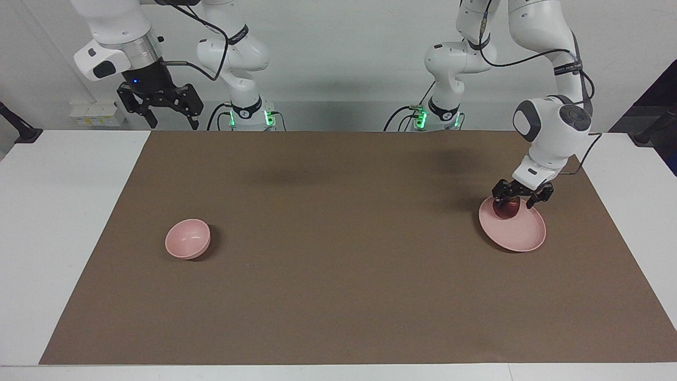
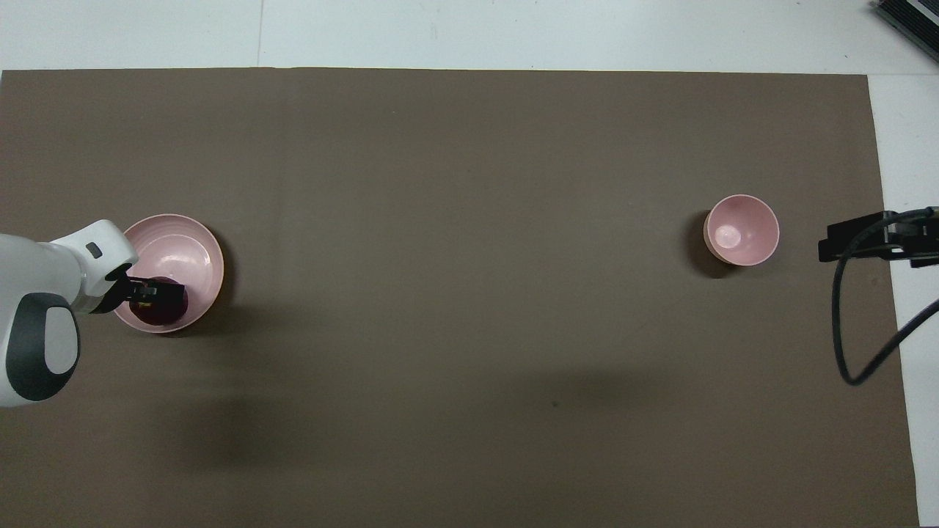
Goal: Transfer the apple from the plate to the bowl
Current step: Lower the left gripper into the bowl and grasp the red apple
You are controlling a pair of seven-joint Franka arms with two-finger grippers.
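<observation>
A brown mat [image 1: 338, 264] covers most of the white table [image 1: 58, 211].

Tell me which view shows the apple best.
The facing view: the apple shows from the side on the plate, under the left gripper. The overhead view shows only a dark patch, partly covered by that gripper.

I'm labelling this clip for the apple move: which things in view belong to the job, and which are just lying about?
Belongs to the job:
apple, on the plate
plate
bowl
left gripper, down at the apple

Just there:
brown mat
right gripper, waiting raised
</observation>
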